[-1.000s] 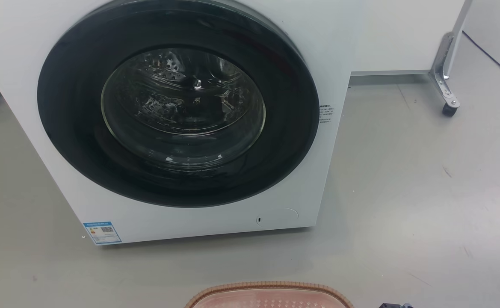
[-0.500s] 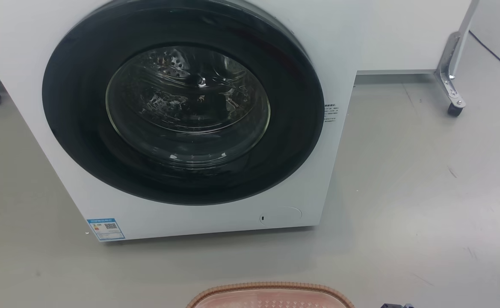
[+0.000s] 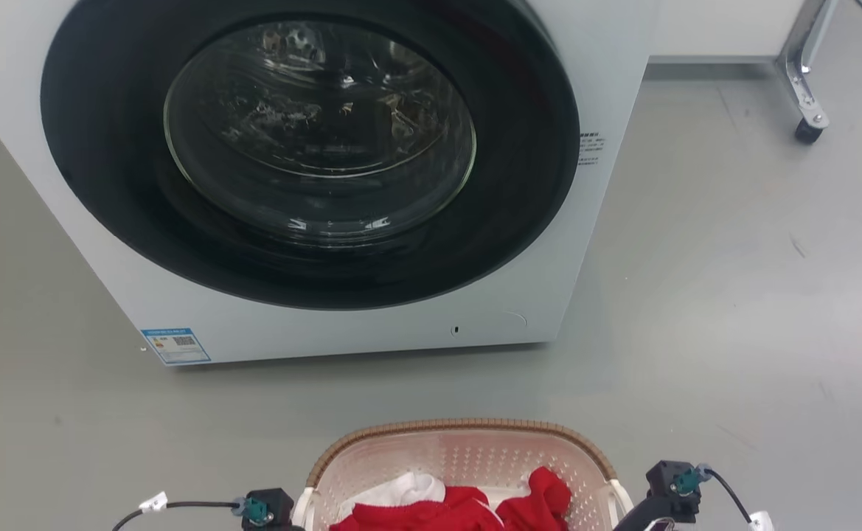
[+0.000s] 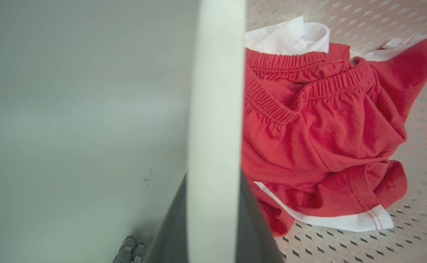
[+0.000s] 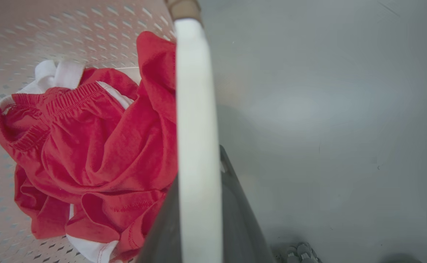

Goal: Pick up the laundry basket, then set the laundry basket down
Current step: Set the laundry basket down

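Note:
The laundry basket (image 3: 467,428), pale pink with a brown woven rim, sits at the bottom of the head view, in front of the washing machine. Red and white clothes (image 3: 467,510) lie in it. My left gripper (image 3: 267,510) is at its left white handle (image 4: 217,91) and my right gripper (image 3: 668,493) at its right white handle (image 5: 193,91). In each wrist view, dark fingers close on either side of the white bar: the left gripper (image 4: 215,179) and the right gripper (image 5: 198,164). The red clothes (image 4: 319,124) (image 5: 100,146) rest on the perforated bottom.
A white front-loading washing machine (image 3: 615,66) with a shut round dark door (image 3: 313,147) stands just beyond the basket. A metal leg on a caster (image 3: 807,110) is at the far right. Grey floor (image 3: 733,295) lies to the right of the machine.
The head camera has tipped down, so the whole picture has shifted. More of the basket, the clothes in it and both grippers at its handles have come into view.

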### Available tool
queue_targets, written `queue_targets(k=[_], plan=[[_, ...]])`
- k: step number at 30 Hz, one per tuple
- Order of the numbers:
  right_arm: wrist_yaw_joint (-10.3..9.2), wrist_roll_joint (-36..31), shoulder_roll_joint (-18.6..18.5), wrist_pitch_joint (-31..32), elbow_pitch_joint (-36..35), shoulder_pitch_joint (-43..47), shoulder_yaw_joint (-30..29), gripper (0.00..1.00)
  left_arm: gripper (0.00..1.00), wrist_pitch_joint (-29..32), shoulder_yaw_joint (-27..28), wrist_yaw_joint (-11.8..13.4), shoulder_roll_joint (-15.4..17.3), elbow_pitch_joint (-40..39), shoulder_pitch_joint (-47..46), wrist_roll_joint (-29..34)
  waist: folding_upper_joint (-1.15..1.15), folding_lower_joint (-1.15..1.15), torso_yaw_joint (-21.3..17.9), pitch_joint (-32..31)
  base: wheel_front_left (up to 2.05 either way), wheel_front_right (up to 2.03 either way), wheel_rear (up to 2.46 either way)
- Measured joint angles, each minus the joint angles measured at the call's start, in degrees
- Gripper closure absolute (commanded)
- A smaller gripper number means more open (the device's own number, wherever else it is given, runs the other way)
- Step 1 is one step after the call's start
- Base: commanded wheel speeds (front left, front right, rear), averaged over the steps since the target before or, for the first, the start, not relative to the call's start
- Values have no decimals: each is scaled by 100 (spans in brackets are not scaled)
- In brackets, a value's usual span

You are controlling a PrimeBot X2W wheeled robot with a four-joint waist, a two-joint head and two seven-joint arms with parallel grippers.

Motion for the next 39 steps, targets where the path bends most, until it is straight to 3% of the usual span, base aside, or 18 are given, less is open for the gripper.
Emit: queue_targets(k=[39], plan=[[-280,-353,-208,-1112,-287,-2491,-116,100,100,-1145,165,73,109,26,-2382,269,1,0,-35,3117,0,0,0]])
